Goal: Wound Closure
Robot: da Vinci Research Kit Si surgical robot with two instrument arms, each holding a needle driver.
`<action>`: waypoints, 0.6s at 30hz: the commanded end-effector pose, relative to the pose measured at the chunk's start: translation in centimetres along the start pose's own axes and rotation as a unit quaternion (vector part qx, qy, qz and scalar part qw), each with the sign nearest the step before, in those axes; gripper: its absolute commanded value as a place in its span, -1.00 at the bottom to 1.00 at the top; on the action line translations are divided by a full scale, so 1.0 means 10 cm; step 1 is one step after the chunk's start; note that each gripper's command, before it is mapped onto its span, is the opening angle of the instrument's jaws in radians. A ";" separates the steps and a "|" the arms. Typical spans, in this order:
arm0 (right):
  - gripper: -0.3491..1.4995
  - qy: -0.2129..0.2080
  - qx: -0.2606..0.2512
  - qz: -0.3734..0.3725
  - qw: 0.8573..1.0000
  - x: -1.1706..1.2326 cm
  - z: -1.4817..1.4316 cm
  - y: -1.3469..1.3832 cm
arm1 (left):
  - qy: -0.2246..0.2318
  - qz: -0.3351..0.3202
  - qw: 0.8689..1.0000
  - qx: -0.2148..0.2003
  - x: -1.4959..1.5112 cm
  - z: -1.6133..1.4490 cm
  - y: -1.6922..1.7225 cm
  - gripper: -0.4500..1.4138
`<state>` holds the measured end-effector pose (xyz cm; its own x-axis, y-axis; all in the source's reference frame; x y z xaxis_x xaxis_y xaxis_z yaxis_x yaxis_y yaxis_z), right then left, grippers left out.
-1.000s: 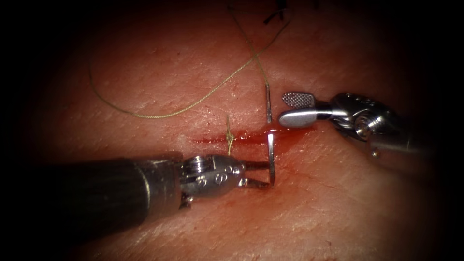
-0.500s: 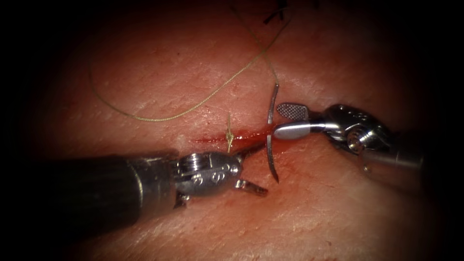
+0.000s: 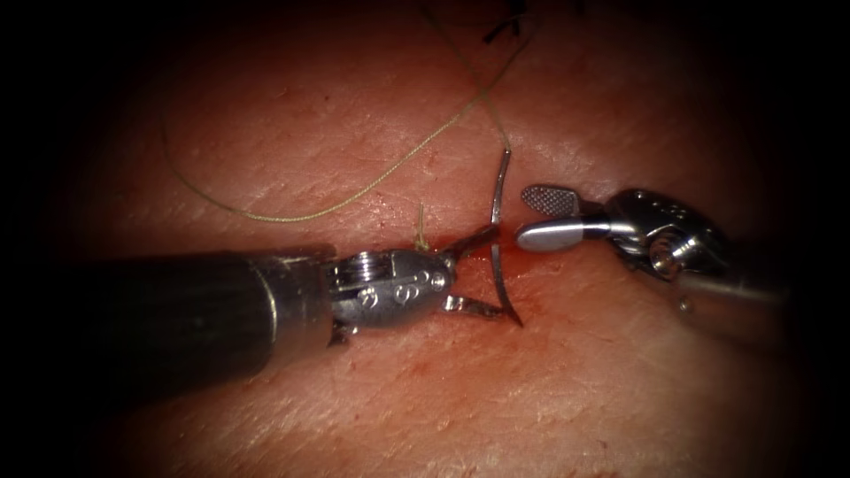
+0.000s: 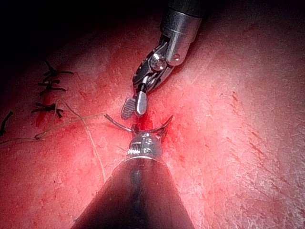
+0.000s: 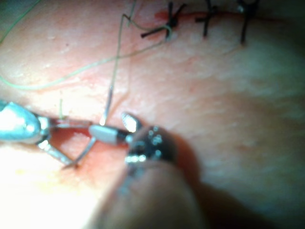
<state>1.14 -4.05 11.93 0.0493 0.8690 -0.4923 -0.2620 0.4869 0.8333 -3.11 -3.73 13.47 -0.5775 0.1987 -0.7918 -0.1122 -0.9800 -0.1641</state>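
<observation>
Dim endoscope view, dark vignetted edges.

I am working at a surgical training bench, not an operating room: under my endoscope lies a slab of pale pink tissue point(image 3: 620, 389) with a short cut point(image 3: 390, 258) wet with red fluid. A row of dark finished stitches point(image 5: 207, 16) and loose thread point(image 3: 292, 212) mark it as suturing practice.

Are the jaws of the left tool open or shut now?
Open. The left tool has its two jaws spread apart beside the needle, one toward its middle, one near its tip; neither grips it.
</observation>
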 end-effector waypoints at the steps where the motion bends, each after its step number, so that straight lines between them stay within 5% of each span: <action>1: 0.71 0.002 0.000 0.001 1.000 0.002 0.004 0.005 | 0.003 0.001 1.000 -0.002 -0.003 0.011 0.000 0.09; 8: 0.71 0.009 -0.005 0.004 1.000 0.007 -0.007 0.009 | 0.013 0.006 1.000 -0.011 0.000 0.016 0.008 -0.17; 18: 0.69 0.019 -0.022 0.008 1.000 0.011 -0.028 0.016 | 0.017 0.011 1.000 -0.016 0.008 0.015 0.018 -0.15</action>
<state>0.78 -3.92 11.88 0.0090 0.8731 -0.4875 -0.3066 0.4665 0.8297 -3.26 -3.91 13.39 -0.5503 0.1780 -0.8158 -0.0719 -0.9835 -0.1660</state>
